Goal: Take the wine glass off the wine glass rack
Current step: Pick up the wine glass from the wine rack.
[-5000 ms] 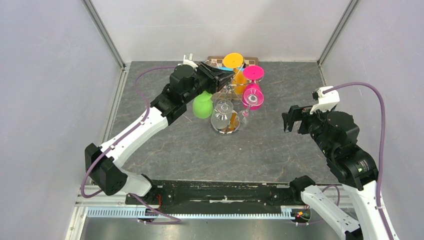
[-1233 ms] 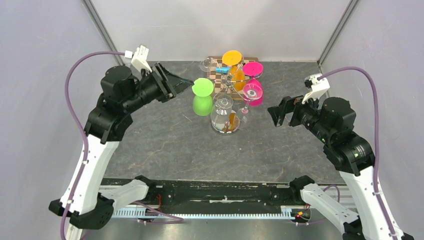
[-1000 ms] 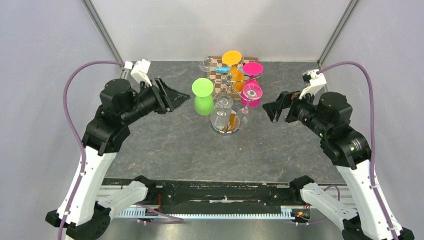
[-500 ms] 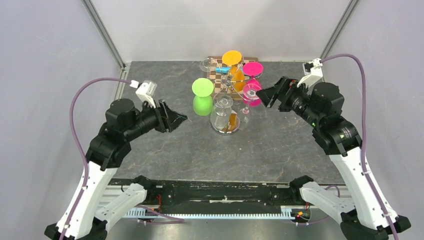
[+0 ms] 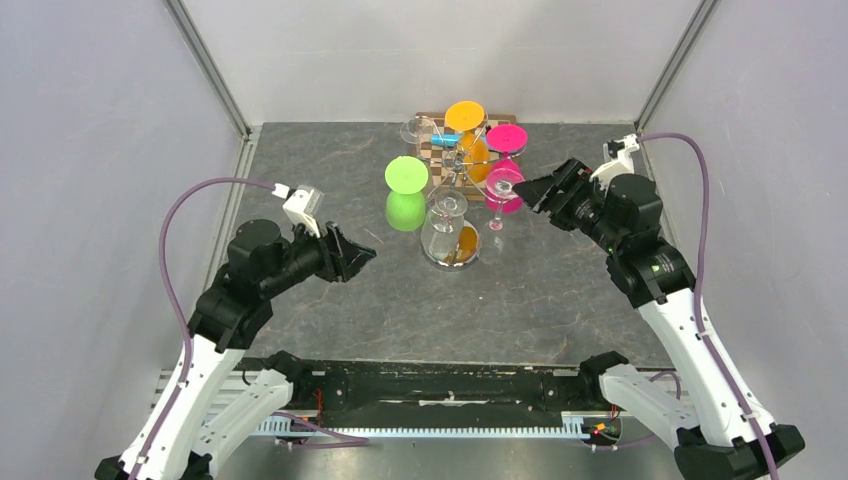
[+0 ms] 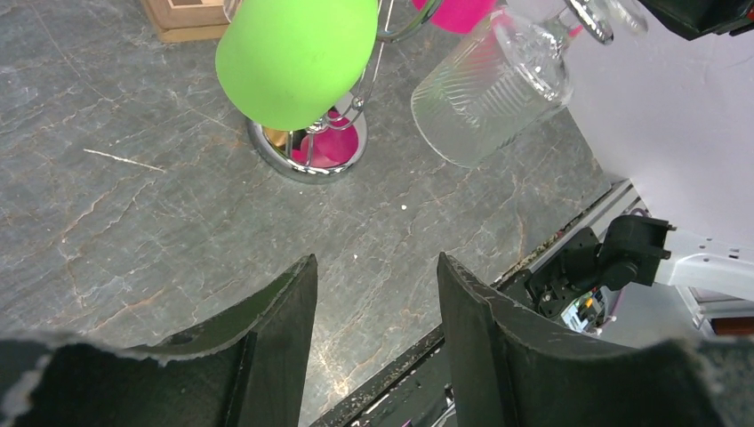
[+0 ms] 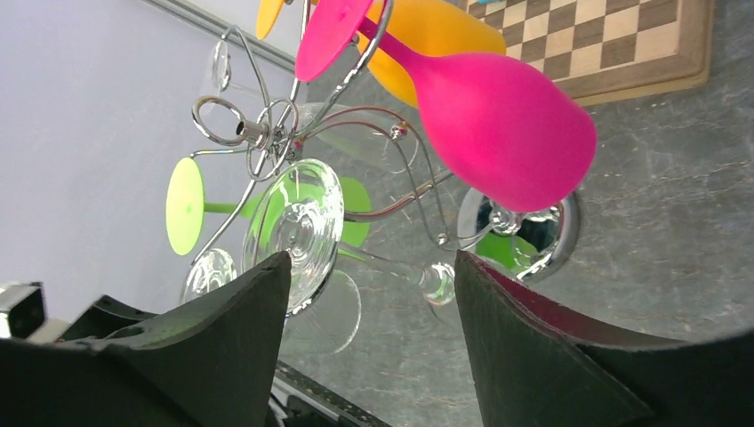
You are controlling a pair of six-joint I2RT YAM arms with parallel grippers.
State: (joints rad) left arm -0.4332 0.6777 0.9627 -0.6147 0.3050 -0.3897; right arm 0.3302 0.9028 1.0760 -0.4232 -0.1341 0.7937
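The chrome wine glass rack point(image 5: 455, 168) stands mid-table on its round mirror base point(image 5: 470, 258). Green point(image 5: 405, 210), orange point(image 5: 478, 152), pink point(image 5: 505, 192) and clear point(image 5: 444, 226) wine glasses hang upside down from its wire arms. My right gripper point(image 5: 520, 187) is open and empty, right beside the pink glass; in the right wrist view its jaws point(image 7: 373, 262) frame a clear glass point(image 7: 298, 227), with the pink bowl point(image 7: 502, 124) above. My left gripper point(image 5: 365, 255) is open and empty, low and left of the rack; its wrist view point(image 6: 373, 262) shows the green bowl point(image 6: 298, 53) and rack base point(image 6: 311, 147).
A wooden chequerboard point(image 5: 432, 146) lies behind the rack against the back wall, also in the right wrist view point(image 7: 622, 44). Grey walls close in the table on three sides. The black rail point(image 5: 430, 385) with the arm bases runs along the near edge.
My left gripper has pulled back from the green glass toward the near left and sunk lower. My right gripper has moved in toward the rack, up to the pink glass.
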